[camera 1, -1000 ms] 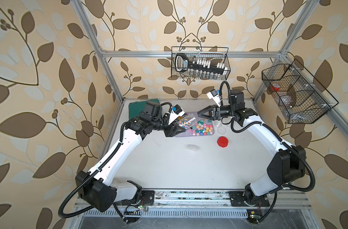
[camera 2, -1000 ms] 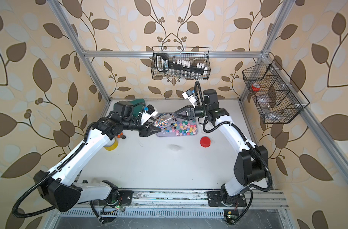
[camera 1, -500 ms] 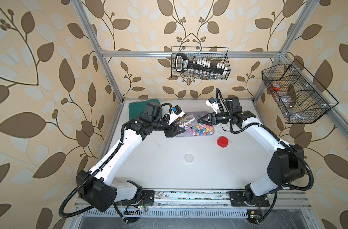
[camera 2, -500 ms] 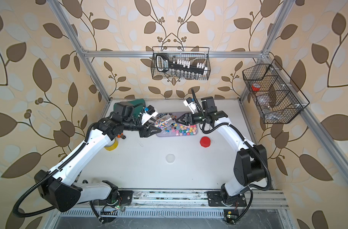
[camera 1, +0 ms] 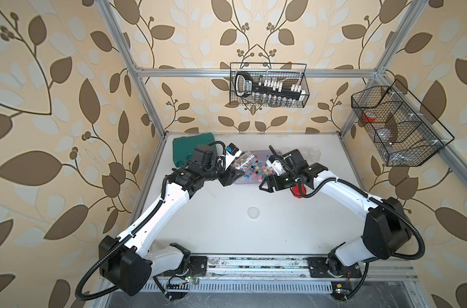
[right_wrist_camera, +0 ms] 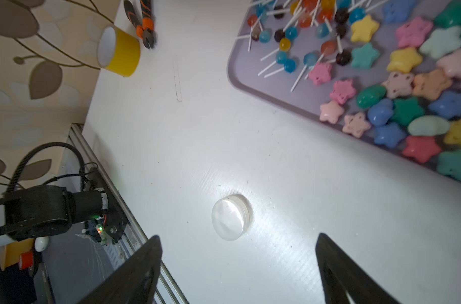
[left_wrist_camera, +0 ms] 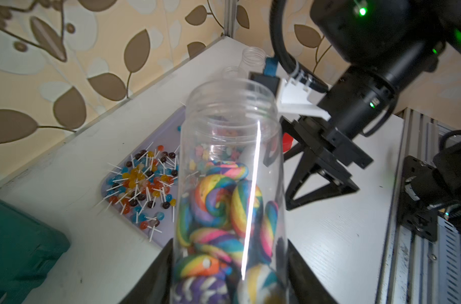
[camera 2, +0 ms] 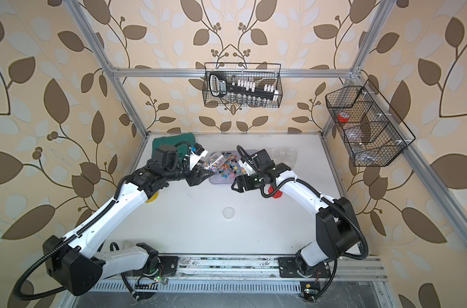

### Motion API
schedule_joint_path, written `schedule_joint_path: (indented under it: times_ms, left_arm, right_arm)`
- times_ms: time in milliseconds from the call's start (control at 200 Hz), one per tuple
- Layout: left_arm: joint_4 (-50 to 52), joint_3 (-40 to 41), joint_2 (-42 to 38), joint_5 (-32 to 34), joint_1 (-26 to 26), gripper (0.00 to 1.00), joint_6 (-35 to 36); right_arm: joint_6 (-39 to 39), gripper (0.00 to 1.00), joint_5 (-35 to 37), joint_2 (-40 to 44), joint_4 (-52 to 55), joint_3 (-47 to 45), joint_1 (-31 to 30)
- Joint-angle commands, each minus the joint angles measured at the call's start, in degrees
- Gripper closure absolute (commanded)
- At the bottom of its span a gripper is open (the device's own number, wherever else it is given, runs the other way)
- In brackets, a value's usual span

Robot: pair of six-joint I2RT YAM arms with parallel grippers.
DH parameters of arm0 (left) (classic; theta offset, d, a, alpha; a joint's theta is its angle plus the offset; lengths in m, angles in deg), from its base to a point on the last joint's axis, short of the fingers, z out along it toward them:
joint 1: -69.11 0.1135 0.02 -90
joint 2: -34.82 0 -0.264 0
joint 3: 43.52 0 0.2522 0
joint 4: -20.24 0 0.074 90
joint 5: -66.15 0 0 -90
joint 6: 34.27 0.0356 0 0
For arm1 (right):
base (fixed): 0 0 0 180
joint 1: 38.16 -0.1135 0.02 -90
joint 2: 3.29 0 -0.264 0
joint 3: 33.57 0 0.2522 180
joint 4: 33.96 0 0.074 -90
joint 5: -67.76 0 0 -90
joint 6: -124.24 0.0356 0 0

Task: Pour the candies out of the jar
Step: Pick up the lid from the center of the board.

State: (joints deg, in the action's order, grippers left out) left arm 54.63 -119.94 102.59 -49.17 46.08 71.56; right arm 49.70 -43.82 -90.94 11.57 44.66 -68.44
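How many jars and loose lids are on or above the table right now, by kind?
Part-filled jar of candies: 1
Empty open jars: 2
Clear lids: 2
Red lid: 1
Total: 6

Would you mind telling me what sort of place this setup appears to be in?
Most likely a lab test cell, not a home: an aluminium frame holds wallpapered panels, two robot arms are bolted to a rail, and wire baskets hang from the frame.
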Motion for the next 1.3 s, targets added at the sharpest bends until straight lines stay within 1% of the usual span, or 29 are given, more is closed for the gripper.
schedule_joint_path:
  times_ms: [0,105,130,250,295,365,525,755,1005,1300]
  left_arm:
    - [-9.9,1.29,-3.94,8.68,1.8,0.78,-5.09]
    - [-13.78,3.75,-5.81,12.71,4.66,0.78,-9.17]
    - [-14.65,4.28,-6.23,13.24,5.66,0.78,-10.16]
    - [-16.54,5.74,-7.75,14.13,10.02,0.79,-14.39]
    - [-16.98,6.24,-8.27,13.4,11.52,0.79,-15.56]
    - [-17.45,7.2,-9.25,12.95,12.77,0.79,-15.84]
    - [-17.28,8.37,-11.48,12.75,13.09,0.79,-15.11]
    - [-16.77,10.24,-14.02,12.4,13.05,0.79,-15.06]
    - [-15.61,11.76,-16.67,12.61,13.09,0.79,-14.77]
    - [-15.35,11.76,-17.21,12.11,13.06,0.8,-14.85]
  right_arm:
    - [3.63,0.09,11.84,1.74,2.48,-1.79,-4.59]
    - [6.63,0.09,17.1,1.16,2.55,-2.26,-9.24]
    - [7.36,0.09,18.05,0.71,2.56,-2.16,-11.26]
    - [10.21,0.09,21.11,-2.29,2.46,-1.26,-16.35]
    - [11.05,0.09,21.62,-3.65,2.48,-0.78,-17.75]
    - [11.75,0.1,22.35,-5.77,2.46,0.23,-19.76]
    - [13.42,0.12,24.5,-10.23,2.44,1.92,-23.09]
    - [14.42,0.13,26.32,-13.83,1.69,2.77,-25.15]
    - [14.33,0.16,26.96,-14.82,1.32,2.21,-25.19]
    - [13.4,0.17,27.86,-18.22,1.44,3.88,-25.24]
